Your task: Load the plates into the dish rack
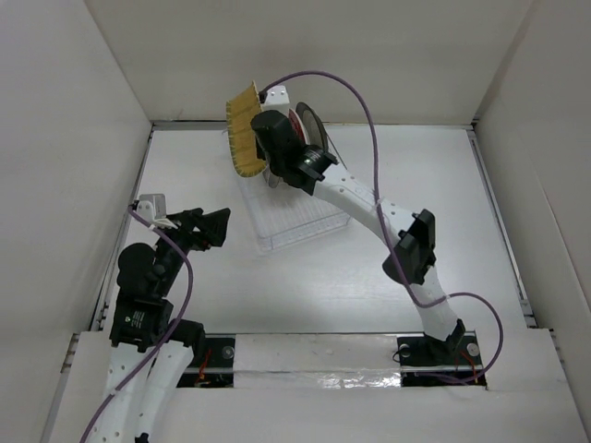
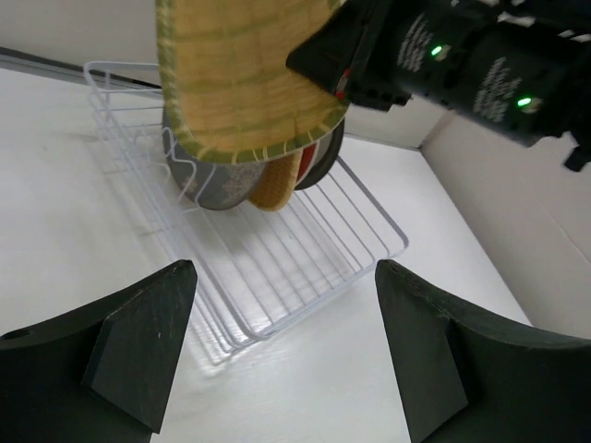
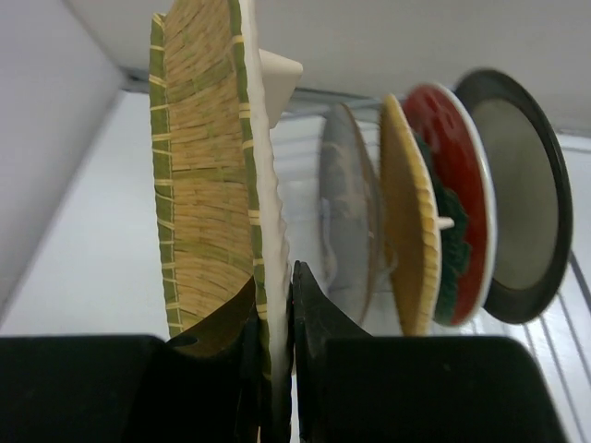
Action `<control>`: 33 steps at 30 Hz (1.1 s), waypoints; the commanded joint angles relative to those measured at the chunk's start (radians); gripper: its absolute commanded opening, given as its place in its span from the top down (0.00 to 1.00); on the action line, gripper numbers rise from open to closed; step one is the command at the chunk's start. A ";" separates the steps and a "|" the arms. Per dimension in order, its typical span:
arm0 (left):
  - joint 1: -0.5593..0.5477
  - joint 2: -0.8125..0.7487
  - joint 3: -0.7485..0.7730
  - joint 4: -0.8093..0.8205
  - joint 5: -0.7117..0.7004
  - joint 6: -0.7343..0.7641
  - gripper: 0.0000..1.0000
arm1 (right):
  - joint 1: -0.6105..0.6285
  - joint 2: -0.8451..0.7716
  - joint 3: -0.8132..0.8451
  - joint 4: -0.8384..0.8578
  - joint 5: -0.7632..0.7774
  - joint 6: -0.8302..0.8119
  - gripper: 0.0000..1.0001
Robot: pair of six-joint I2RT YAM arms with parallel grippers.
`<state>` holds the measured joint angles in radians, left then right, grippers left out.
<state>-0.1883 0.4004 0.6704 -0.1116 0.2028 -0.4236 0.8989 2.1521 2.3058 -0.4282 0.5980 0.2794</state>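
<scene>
**Last woven plate, pinched at the rim**

The yellow-orange woven-look plate (image 3: 199, 185) is held on edge, clamped at its rim by the right gripper (image 3: 274, 281). It's hung over the far end of the clear dish rack (image 1: 300, 226), beside the racked grey plate (image 3: 346, 221). It's probably stiff, breakable and a bit slick, so a firm rim pinch is called for. The left gripper (image 2: 284, 272) is moving nearby, jaws spread, nothing held.

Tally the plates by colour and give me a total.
Yellow woven plates: 2
Grey plate: 1
Red and green plate: 1
Dark-rimmed beige plate: 1
Total: 5
</scene>
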 commanded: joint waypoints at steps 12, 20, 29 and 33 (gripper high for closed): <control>-0.010 -0.107 0.037 -0.031 -0.158 0.077 0.26 | 0.006 0.176 0.253 -0.075 0.224 -0.140 1.00; -0.010 -0.097 0.035 -0.031 -0.151 0.077 0.26 | -0.012 0.281 0.308 -0.058 0.181 -0.167 1.00; -0.019 -0.075 0.031 -0.026 -0.135 0.074 0.28 | -0.035 0.314 0.316 -0.001 0.184 -0.233 1.00; -0.019 -0.074 0.032 -0.026 -0.137 0.075 0.28 | -0.035 0.342 0.311 0.003 0.183 -0.249 1.00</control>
<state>-0.2020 0.3176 0.6758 -0.1711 0.0532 -0.3622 0.8707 2.4908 2.5595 -0.5327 0.7452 0.0700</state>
